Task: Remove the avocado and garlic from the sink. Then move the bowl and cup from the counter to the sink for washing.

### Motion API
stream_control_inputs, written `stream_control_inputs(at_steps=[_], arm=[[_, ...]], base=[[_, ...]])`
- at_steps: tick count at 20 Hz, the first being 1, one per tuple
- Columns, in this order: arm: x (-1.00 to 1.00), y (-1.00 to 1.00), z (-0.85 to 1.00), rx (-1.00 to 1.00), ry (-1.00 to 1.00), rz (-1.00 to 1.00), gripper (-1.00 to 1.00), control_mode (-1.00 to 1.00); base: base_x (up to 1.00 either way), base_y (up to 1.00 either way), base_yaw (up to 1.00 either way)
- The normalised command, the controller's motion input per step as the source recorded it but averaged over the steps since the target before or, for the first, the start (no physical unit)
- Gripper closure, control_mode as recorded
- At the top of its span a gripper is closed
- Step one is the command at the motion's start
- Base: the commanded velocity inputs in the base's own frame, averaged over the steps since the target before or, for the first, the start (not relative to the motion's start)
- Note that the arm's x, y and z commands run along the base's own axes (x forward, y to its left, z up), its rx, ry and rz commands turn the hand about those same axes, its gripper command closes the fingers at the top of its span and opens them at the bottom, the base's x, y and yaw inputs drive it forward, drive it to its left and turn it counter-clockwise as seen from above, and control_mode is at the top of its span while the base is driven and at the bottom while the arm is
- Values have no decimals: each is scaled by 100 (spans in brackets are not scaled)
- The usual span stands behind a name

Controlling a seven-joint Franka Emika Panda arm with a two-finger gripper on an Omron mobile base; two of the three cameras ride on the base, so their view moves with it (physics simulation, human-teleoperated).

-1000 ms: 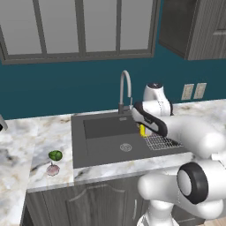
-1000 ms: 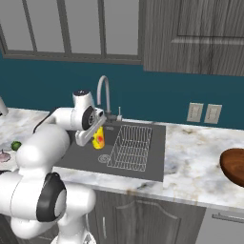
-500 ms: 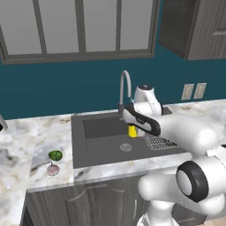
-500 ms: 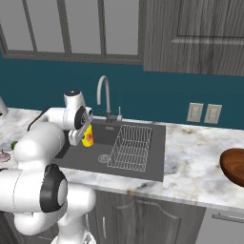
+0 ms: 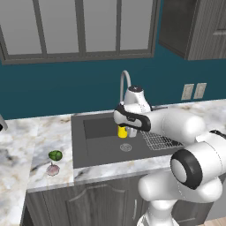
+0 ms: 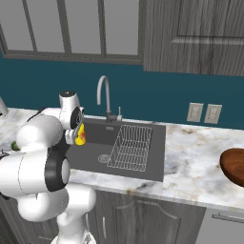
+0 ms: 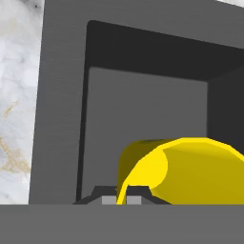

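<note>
The yellow cup (image 5: 122, 131) hangs over the dark sink (image 5: 99, 145), held tilted. The pincer (image 5: 124, 128) is clamped on the cup's rim, with the arm bent low across the basin from the counter (image 5: 39, 145) edge.

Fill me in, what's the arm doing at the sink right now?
The gripper is shut on the yellow cup and holds it over the open part of the sink, beside the wire rack. The avocado and garlic already lie on the counter left of the basin. The brown bowl sits on the counter off to the right, not yet moved.
</note>
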Motion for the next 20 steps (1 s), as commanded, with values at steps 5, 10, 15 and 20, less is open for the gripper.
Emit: stream_control_inputs(at_steps=[5, 10, 15, 20], arm=[[28, 36, -22, 0, 1, 11, 100, -100], [34, 23, -27, 2, 0, 3, 100, -100], [33, 16, -28, 3, 0, 0, 100, -100], [29, 23, -30, 5, 2, 0, 100, -100]], base=[[0, 0, 0], [0, 0, 0], [0, 0, 0], [0, 0, 0]])
